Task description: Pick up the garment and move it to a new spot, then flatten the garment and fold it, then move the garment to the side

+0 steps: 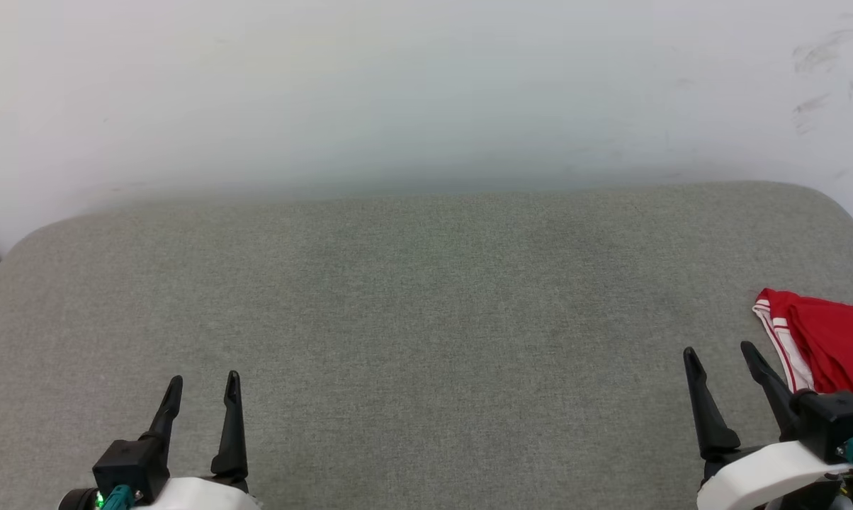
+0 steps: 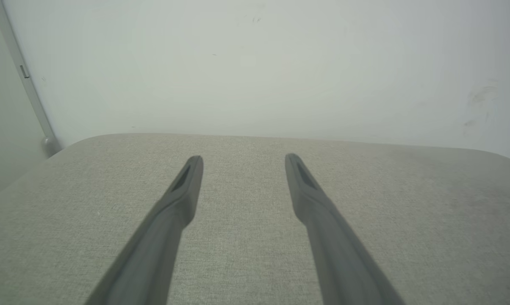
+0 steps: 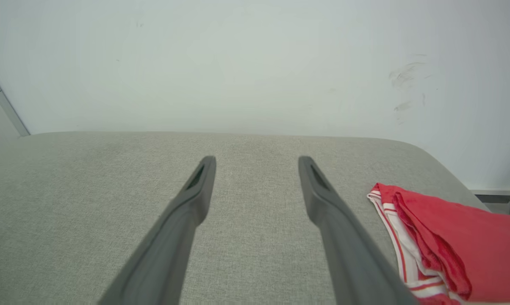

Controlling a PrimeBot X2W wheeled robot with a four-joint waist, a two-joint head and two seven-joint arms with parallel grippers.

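So the red jersey [image 1: 834, 340] was lying folded way over at about 4 o'clock on the gray fabric cushion [image 1: 426, 297], with its red-and-white striped trim facing the middle and the rest running off the edge of the head view. The left gripper [image 1: 205, 377] at 7 o'clock had its fingers spread with nothing between them. The right gripper [image 1: 718, 348] at 5 o'clock was spread and empty too, just beside the jersey.

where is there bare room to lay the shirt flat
The grey cushion lies bare from the left gripper across to the right gripper and back to the white wall. The only crowded spot is its right edge, where the garment lies folded beside the right gripper.
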